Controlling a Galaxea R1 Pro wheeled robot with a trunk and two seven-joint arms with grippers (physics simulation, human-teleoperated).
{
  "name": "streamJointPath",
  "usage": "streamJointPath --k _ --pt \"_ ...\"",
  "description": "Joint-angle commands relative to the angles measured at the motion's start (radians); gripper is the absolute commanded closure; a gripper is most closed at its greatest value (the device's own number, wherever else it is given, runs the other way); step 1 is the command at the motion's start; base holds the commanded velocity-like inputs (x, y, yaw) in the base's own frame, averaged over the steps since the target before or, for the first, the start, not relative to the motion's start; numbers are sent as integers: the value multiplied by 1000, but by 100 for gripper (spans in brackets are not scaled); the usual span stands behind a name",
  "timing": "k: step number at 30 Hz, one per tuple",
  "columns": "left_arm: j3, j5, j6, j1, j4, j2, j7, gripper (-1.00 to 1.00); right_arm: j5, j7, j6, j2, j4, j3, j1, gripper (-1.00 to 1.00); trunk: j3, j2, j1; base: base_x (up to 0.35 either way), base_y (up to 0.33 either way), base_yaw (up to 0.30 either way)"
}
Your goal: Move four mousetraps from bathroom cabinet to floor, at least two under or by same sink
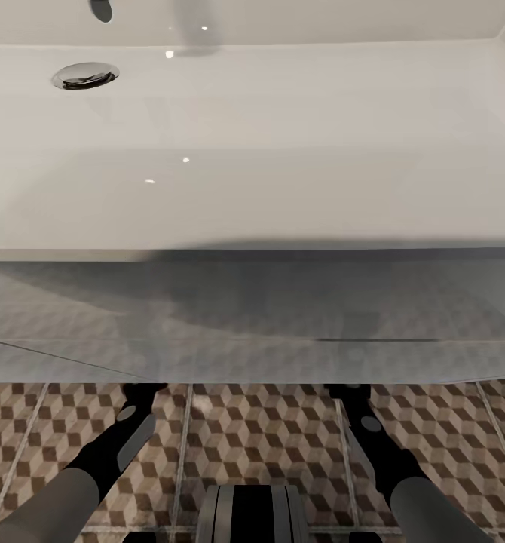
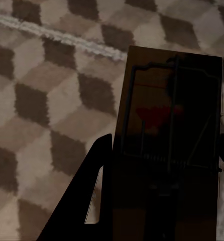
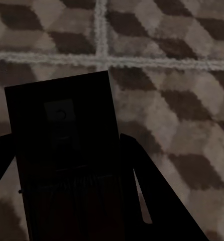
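In the left wrist view a tan mousetrap point(image 2: 172, 100) with dark wire and a red patch sits between the dark fingers point(image 2: 87, 196) of my left gripper point(image 2: 165, 140), just above the bathroom floor point(image 2: 41, 100) of cube-patterned tiles. My right gripper point(image 3: 66, 143) is shut on a second mousetrap point(image 3: 62, 105), dark in shadow, over the same tiles point(image 3: 182, 100). In the head view both forearms, left point(image 1: 120, 441) and right point(image 1: 373, 437), reach under the front of the white bathroom sink point(image 1: 252, 188), which hides both grippers.
The wide white sink basin has a chrome drain point(image 1: 85, 75) at its far left. Its grey front panel point(image 1: 252, 324) hangs over the tiles point(image 1: 260, 437). My own base point(image 1: 252, 513) sits between the arms at the near edge.
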Motion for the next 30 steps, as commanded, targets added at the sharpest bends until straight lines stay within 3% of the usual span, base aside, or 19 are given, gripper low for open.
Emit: streamJointPath --k 1,12,30 --pt "-9 7 -5 -1 0 2 11 100 1 -1 -3 0 3 0 0 100 -1 0 0 0 0 0" --pt "1 7 -44 -1 65 6 10 100 1 -1 -3 0 33 0 -5 100 -1 0 0 0 0 0" --pt "3 8 -64 -1 73 8 10 100 2 -1 -7 0 46 0 -7 100 -1 0 0 0 0 0"
